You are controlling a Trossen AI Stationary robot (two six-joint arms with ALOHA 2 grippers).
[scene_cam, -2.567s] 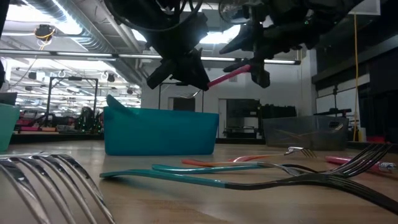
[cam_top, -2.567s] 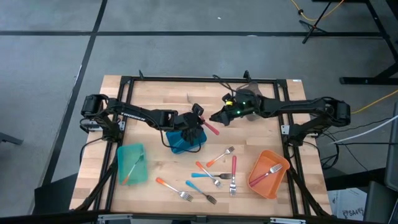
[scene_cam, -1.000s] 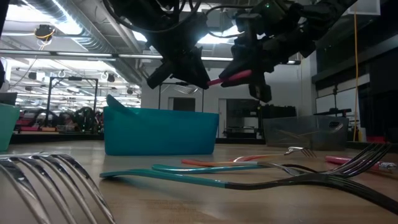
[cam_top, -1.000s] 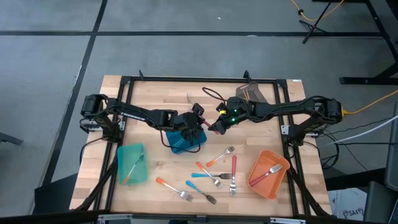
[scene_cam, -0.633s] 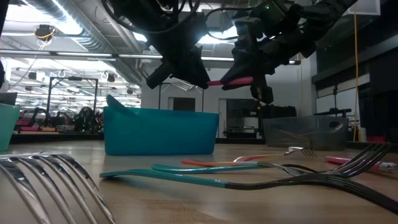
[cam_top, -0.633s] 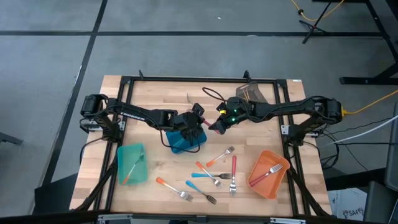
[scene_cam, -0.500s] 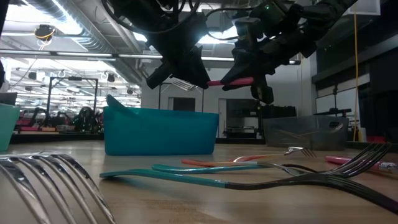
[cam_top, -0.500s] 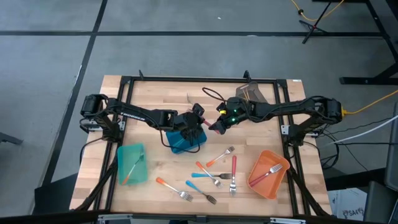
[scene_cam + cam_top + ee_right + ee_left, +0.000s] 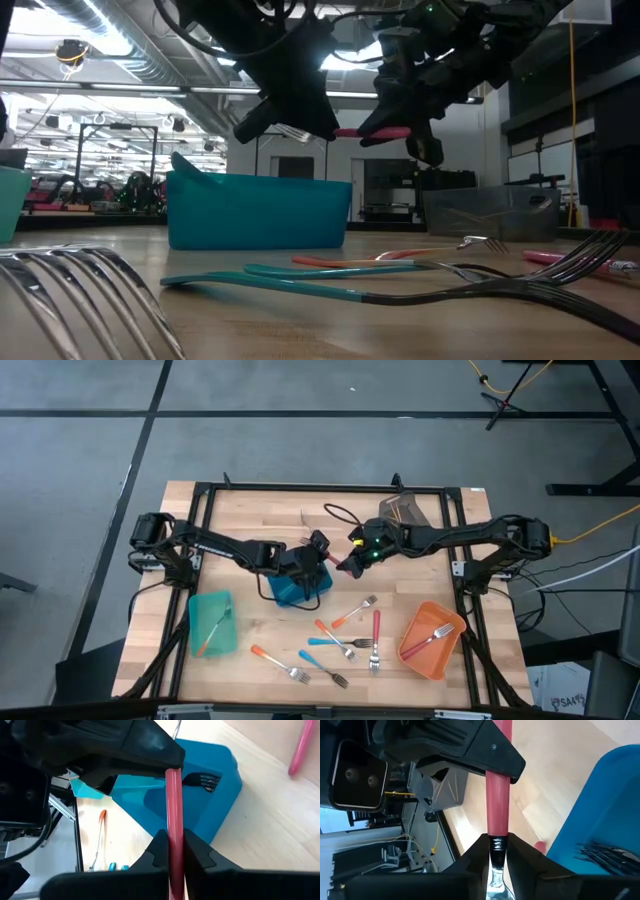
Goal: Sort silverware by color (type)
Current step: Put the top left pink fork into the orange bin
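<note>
The pink-handled fork (image 9: 370,131) is hanging in the air above the blue bin (image 9: 293,588), bridged between both arms near the middle of the table. The right gripper (image 9: 170,851) is pinching the pink handle, its two fingers pressed against either side of it. The left gripper (image 9: 496,851) is closing around the metal neck where handle meets steel, though whether it is gripping or merely cradling I cannot tell (the two fingers are sitting close on each side of the neck, with no clear gap showing).

The fork is looking light and rigid: a thin steel head on a smooth, rounded, probably plastic handle. That handle is likely slippery, so a pinch across its middle is probably giving the surest hold, while the narrow neck is offering little surface and may be letting the piece pivot. Nothing here seems fragile.

More silverware (image 9: 345,643) is lying loose on the wooden table (image 9: 250,520) between the teal bin (image 9: 211,624) and the orange bin (image 9: 432,639).
</note>
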